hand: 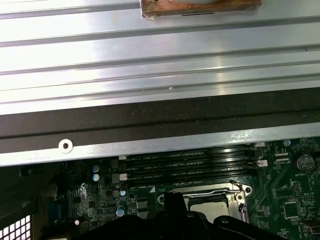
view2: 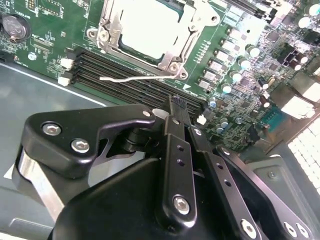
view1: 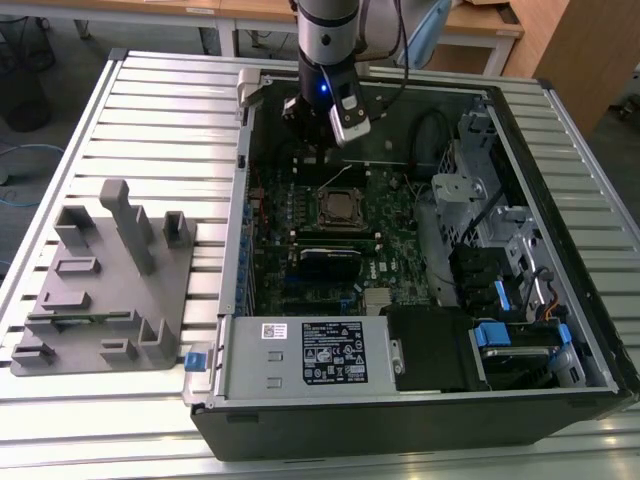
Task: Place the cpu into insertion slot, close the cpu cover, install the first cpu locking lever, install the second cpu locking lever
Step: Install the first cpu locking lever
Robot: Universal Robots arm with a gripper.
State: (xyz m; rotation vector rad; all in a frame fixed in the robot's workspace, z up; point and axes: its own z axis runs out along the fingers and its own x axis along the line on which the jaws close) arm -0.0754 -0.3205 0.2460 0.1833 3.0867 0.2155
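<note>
The cpu (view2: 147, 22) lies in the insertion slot (view1: 340, 207), its pale silver face showing through the window of the cpu cover (view2: 111, 31), which is folded flat over it. A thin silver locking lever (view2: 135, 78) stretches along one side of the socket, over the memory slots. My gripper (view2: 179, 107) hovers near that lever, its black fingers (view2: 176, 150) drawn together with nothing between them. In the exterior view the gripper (view1: 322, 142) hangs inside the case just behind the socket. The first wrist view shows the socket (hand: 216, 201) beside the gripper's dark tip (hand: 173, 204).
The open computer case (view1: 560, 250) surrounds the green board. A black card (view1: 330, 262) and the power supply (view1: 330, 352) sit in front of the socket, with drive cages (view1: 480, 210) on the exterior view's right. A grey fixture stand (view1: 110, 280) is on the slatted table.
</note>
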